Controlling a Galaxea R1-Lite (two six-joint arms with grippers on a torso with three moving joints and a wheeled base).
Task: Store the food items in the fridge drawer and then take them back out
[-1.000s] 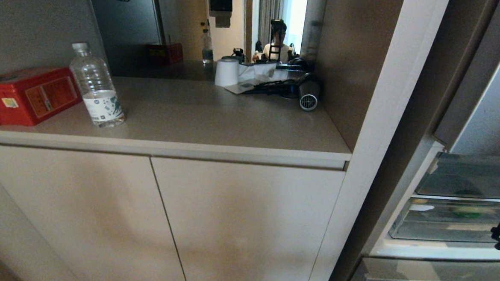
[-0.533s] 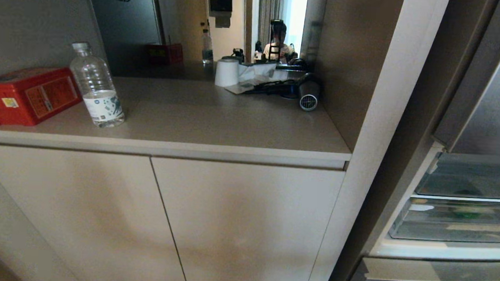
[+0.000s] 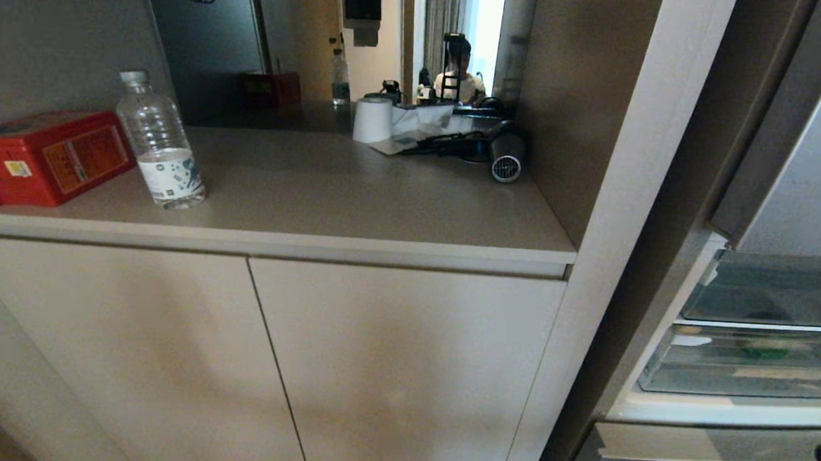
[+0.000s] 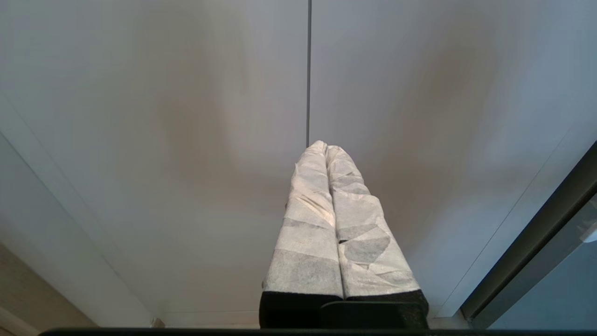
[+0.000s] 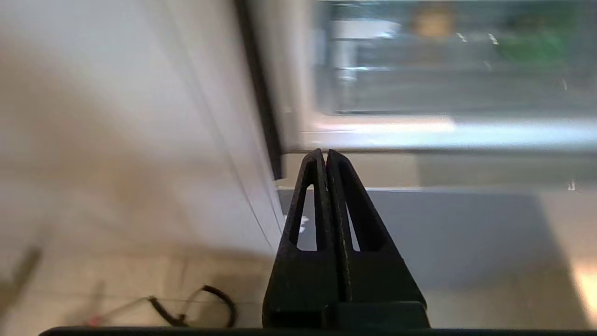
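A: While the head view faces the cupboard, where are the foods?

B: Off to the right, inside the fridge. The drawer [image 3: 748,360] is a see-through bin with a pale rail, and a green blur behind its front reads as the pepper [image 3: 762,349]. I cannot pick out the potato from here. On the worktop [image 3: 356,199] stand a bottle [image 3: 158,143] and a red box [image 3: 42,155], neither part of the job. A dark sliver at the lower right edge is probably the right arm; I would not swear to it.

A: And the left wrist view?

B: The left pincer [image 4: 325,148] is clenched on nothing, its taped tips pressed together, aimed at the cupboard doors [image 4: 186,140]. It looks parked.

A: The right wrist view?

B: The right pincer [image 5: 325,154] is also clenched and empty, up at the fridge, its tips just below the drawer's rail. Through the blurred bin wall a tan patch looks like the potato [image 5: 431,22] and a green one like the pepper [image 5: 531,44], side by side.

A: So both are stored. How would they handle coming out?

B: My guess: the potato is firm, dense and dull-skinned, so a grip across its narrow middle should hold. The pepper is hollow, light and glossy, so it may slip or dent; take it across the body, gently, not by the stem. The pincer must release first, and the drawer must slide out by its rail.
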